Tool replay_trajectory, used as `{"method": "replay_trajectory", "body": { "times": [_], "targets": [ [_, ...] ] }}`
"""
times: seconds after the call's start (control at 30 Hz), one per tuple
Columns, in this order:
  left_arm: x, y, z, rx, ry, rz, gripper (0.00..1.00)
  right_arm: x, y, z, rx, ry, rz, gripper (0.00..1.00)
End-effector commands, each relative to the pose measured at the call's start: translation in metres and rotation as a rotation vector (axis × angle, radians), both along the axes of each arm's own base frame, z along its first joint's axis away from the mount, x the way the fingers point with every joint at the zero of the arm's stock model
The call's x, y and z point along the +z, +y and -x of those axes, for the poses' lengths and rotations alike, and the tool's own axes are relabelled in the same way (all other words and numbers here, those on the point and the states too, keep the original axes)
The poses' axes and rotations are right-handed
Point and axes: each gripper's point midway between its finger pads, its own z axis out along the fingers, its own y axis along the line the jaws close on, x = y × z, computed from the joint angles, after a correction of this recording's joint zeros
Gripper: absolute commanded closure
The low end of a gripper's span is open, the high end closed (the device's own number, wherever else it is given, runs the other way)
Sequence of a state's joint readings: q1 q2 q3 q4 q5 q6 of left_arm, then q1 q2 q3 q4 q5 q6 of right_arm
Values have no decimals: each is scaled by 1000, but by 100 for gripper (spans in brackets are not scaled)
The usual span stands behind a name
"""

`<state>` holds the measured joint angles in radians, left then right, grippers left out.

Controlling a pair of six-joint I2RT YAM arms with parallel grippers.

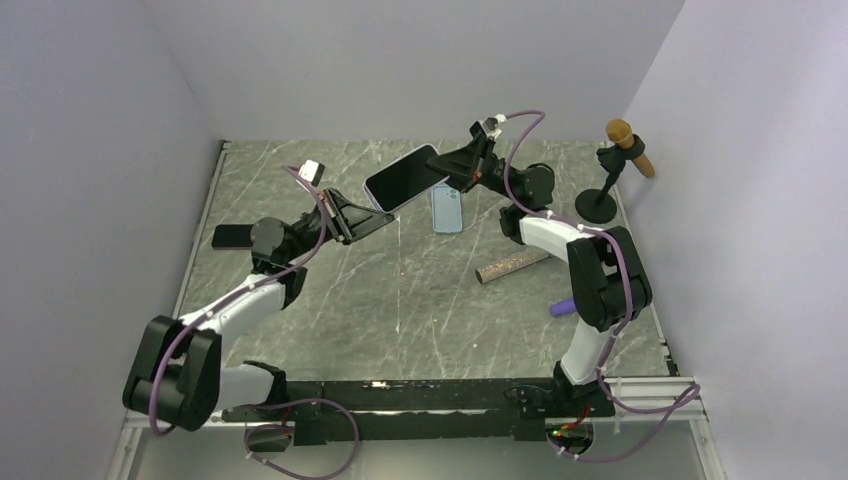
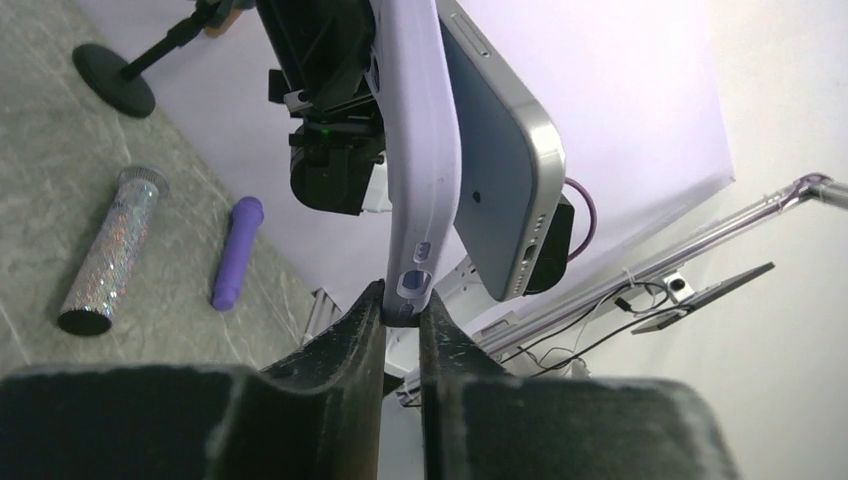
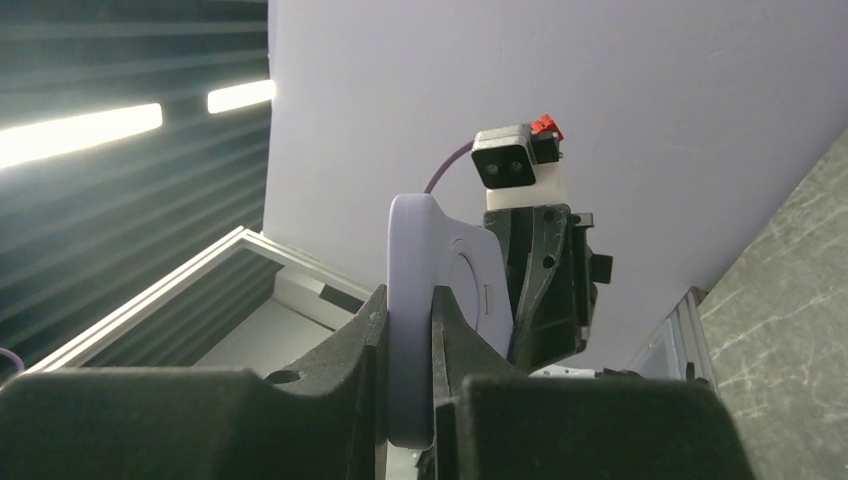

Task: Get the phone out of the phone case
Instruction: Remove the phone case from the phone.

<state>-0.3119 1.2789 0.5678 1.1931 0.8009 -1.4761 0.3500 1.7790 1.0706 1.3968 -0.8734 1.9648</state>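
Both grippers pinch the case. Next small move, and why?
Probably draw the left gripper away from the phone, peeling the case back: the phone's bottom end already stands clear there, while the right gripper pins the other end.

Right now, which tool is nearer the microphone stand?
Right. The right tool grips the phone case at the end toward the microphone stand, which stands off to its right. The left tool holds the case's opposite end, farther left.
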Motion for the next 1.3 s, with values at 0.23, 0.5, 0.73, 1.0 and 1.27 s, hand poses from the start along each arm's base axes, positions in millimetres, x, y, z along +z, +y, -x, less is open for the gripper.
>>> {"method": "replay_trajectory", "body": {
  "times": [0.23,0.5,0.73,1.0,1.27],
  "targets": [
    [-4,26,14,178,-294,-441,35,26,-11,37,86,-139,-75,100],
    [65,26,60,57,-522,-457,34,15,-6,23,67,-121,-47,100],
    [36,40,14,208,-105,-559,36,6,-1,17,32,-118,16,100],
    [34,33,17,181,-80,-416,35,-5,2,13,-4,-123,88,100],
    [38,28,25,135,-95,-331,39,-10,2,13,-1,-118,88,100]
  ]
}}
